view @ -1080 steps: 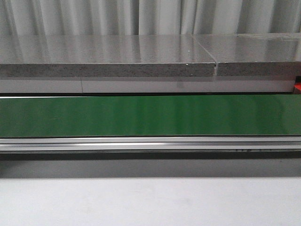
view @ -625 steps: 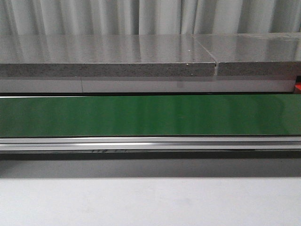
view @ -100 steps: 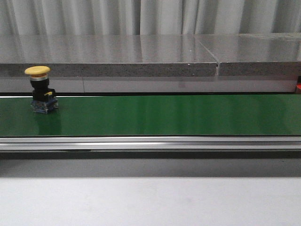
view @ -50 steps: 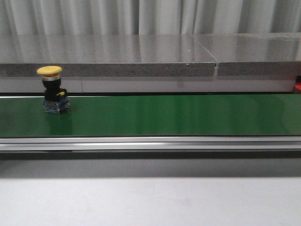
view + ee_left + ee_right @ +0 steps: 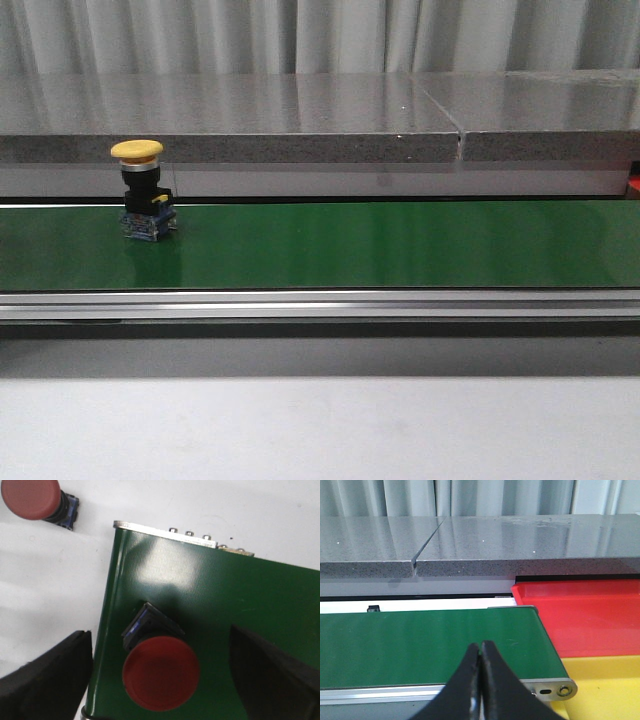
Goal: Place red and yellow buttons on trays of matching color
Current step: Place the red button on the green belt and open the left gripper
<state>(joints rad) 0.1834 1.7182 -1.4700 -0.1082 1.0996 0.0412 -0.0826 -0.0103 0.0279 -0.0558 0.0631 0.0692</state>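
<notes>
A yellow button point(image 5: 140, 190) stands upright on the green belt point(image 5: 400, 245), toward its left end in the front view. No gripper shows in that view. In the left wrist view a red button point(image 5: 161, 672) sits on the belt's end point(image 5: 225, 600). My left gripper point(image 5: 159, 640) is open, and its fingers point(image 5: 45, 680) stand wide on both sides of the button without touching it. A second red button point(image 5: 30, 499) lies on the white surface off the belt. My right gripper point(image 5: 481, 649) is shut and empty over the belt's other end, beside the red tray point(image 5: 585, 615) and the yellow tray point(image 5: 605, 685).
A grey stone-like ledge point(image 5: 300, 120) runs behind the belt, with curtains behind it. An aluminium rail point(image 5: 320, 305) edges the belt's front, and the white tabletop point(image 5: 320, 430) lies in front of it. The belt's metal end bracket point(image 5: 550, 689) borders the yellow tray.
The belt was bare several seconds ago. The yellow button has come in from the left and keeps travelling to the right along the belt.
</notes>
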